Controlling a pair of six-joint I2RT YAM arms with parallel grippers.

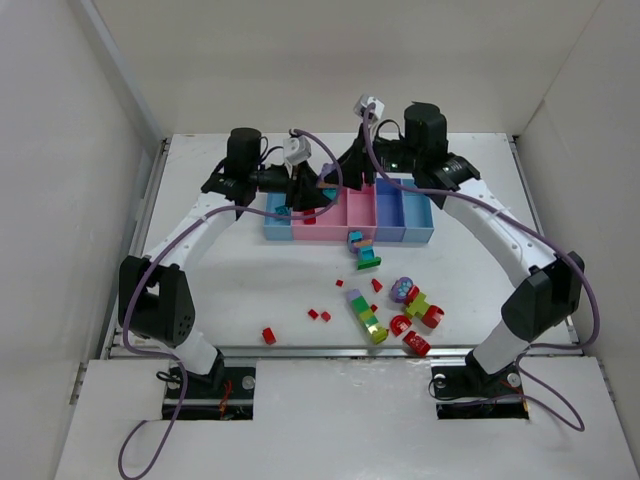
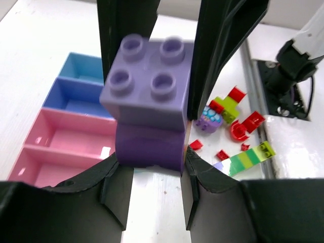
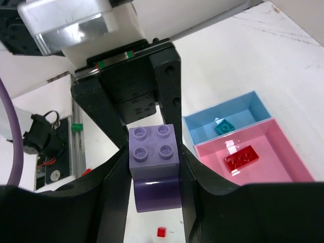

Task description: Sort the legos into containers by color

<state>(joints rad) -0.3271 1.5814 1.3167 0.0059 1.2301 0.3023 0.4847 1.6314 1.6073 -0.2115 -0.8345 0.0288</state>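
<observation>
Clamping one purple stack (image 2: 149, 111) from both sides: left gripper (image 2: 152, 172) nearly closed on it, right gripper (image 3: 154, 174) snug against it. Beneath the fingers, containers (image 3: 268, 169) with only a red brick (image 3: 242, 157) and teal brick (image 3: 223, 126); farther out, most legos (image 1: 366, 315) unsorted.

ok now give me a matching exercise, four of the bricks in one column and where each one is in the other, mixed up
Things:
1. purple stack
2. teal brick
3. flat red brick
4. striped stack

Places:
a. in the pink bin
b. lying on the table
c. clamped between jaws
d. in the light blue bin

Pairs: 1-c, 2-d, 3-a, 4-b
</observation>
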